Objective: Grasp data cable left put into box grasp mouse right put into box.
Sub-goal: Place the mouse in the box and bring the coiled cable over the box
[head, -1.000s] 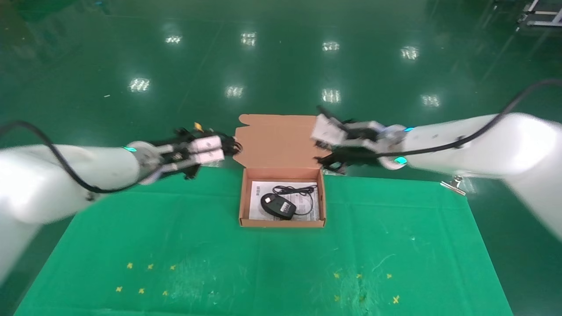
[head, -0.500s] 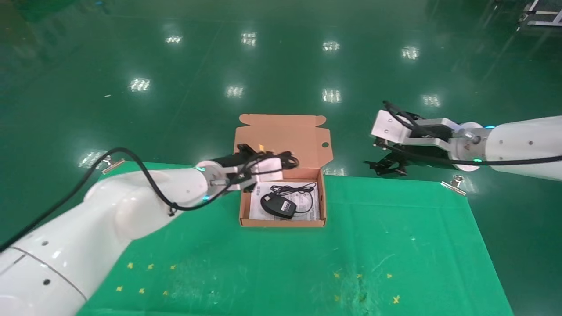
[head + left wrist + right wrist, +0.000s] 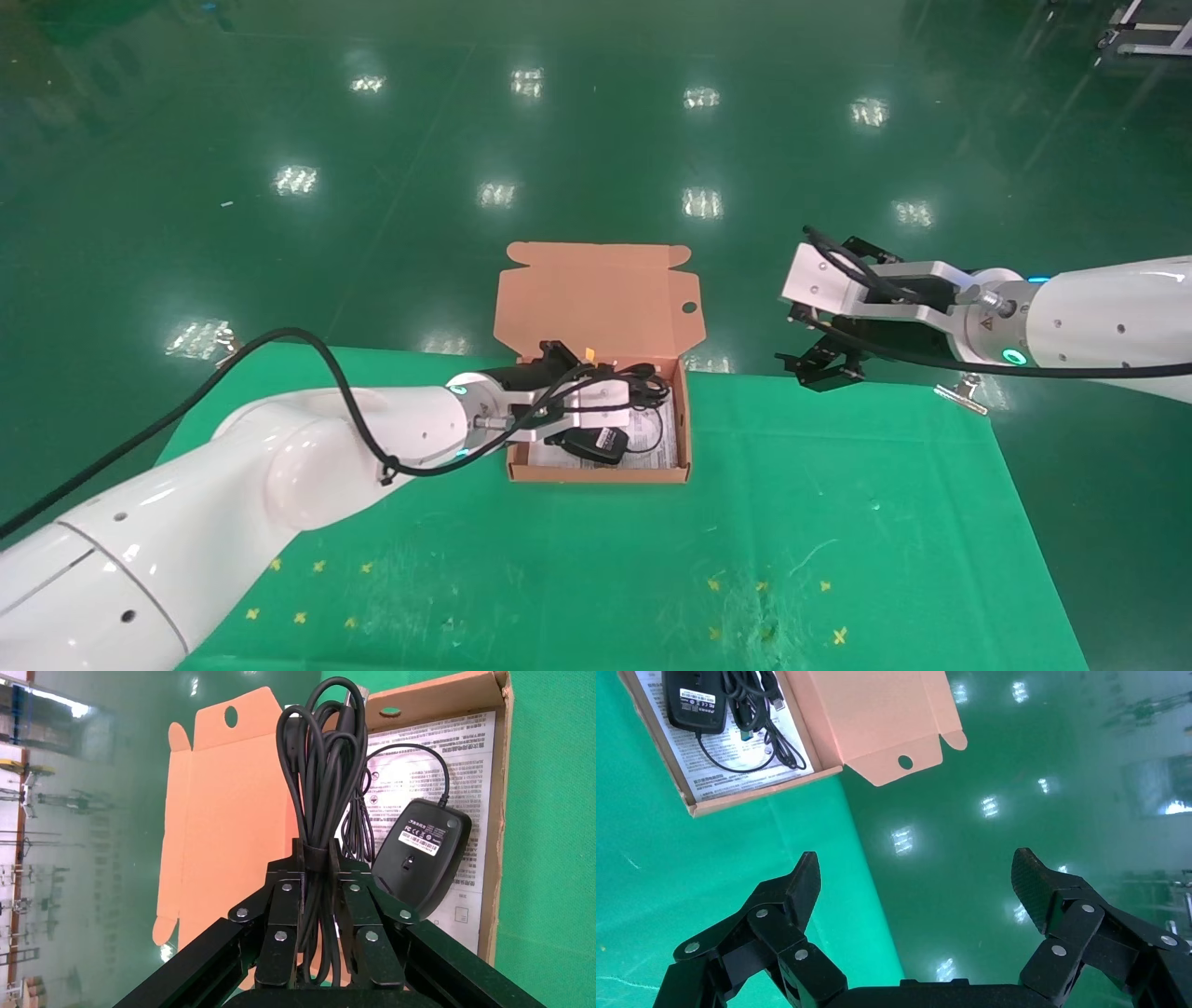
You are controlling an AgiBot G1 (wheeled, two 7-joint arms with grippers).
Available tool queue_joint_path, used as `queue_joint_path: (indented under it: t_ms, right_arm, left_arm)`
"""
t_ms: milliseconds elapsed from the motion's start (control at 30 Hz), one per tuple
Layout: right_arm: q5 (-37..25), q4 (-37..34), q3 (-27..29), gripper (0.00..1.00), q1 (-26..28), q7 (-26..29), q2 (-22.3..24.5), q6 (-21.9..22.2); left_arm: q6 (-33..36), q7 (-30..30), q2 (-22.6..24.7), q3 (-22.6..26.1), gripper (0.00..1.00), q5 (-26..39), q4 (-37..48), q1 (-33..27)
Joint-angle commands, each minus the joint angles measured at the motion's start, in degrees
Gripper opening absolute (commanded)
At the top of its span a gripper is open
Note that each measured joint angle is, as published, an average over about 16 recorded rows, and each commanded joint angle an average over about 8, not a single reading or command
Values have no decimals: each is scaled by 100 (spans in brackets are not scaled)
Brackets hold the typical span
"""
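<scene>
data cable (image 3: 320, 790) was pinched between the fingers (image 3: 281, 931) of the left gripper (image 3: 643, 390), near the band that ties the bundle, so the loops could not fall apart. it hung over the open box (image 3: 685, 424), above the far part of the tray, probably because this part was free beside the mouse (image 3: 589, 445). the mouse lay inside the box on the white leaflet (image 3: 460, 741), label side up. the long axis of the data cable ran straight out from the gripper, along the line of the arm, with the looped end pointing toward the right wall of the box. the right gripper (image 3: 819, 368) was beyond the far edge of the worktop (image 3: 838, 522), fingers (image 3: 796, 885) spread wide and holding nothing, apart from the box, i think to leave room.
</scene>
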Motion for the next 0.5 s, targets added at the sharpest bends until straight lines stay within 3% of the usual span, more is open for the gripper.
queue_joint_path:
  t_ms: [33,500]
  right_arm:
    - [-26,24,-7,100,2,15,9,-1]
    - [20,-43,28,100,35,-22,-5,24]
  left_arm:
    - [-2,14,3,61,100,-37,12,-17]
    - [25,-70,-153,-91,100,-3,-159,-64]
